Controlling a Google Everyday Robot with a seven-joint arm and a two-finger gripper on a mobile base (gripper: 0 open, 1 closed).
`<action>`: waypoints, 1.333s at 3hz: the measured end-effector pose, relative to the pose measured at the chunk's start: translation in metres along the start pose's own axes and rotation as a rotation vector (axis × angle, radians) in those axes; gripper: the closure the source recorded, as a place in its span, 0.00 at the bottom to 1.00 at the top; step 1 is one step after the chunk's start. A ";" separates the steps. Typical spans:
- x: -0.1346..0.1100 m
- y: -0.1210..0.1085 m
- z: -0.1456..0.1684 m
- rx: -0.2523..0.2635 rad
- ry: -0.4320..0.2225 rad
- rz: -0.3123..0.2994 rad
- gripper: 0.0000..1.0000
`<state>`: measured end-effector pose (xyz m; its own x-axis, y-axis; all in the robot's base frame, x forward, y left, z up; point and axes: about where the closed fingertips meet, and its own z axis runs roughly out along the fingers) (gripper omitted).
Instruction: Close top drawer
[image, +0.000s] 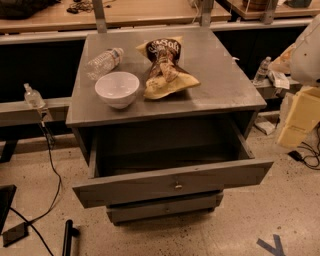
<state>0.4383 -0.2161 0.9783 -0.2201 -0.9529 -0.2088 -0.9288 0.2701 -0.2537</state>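
Observation:
The top drawer (175, 182) of the grey cabinet stands pulled far out. Its flat plank front faces me with a small brass knob (178, 185) at its centre. The inside of the drawer (170, 145) is dark and looks empty. A lower drawer front (162, 209) shows beneath it, pushed in. A white part of my arm (307, 50) shows at the right edge, apart from the cabinet. My gripper is in view, open.
On the cabinet top (225, 75) lie a white bowl (117, 89), a clear plastic bottle (104, 62) and a chip bag (166, 67). The yellowish fingers of my gripper are at the right. A cable (52, 170) and a black post (67, 237) are on the floor at the left.

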 end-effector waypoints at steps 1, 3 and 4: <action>0.000 0.000 0.000 0.000 0.000 0.000 0.00; -0.013 0.011 0.026 -0.060 -0.067 -0.054 0.00; -0.040 0.052 0.095 -0.163 -0.241 -0.042 0.00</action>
<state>0.4271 -0.1510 0.8841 -0.1212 -0.8972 -0.4246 -0.9755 0.1867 -0.1161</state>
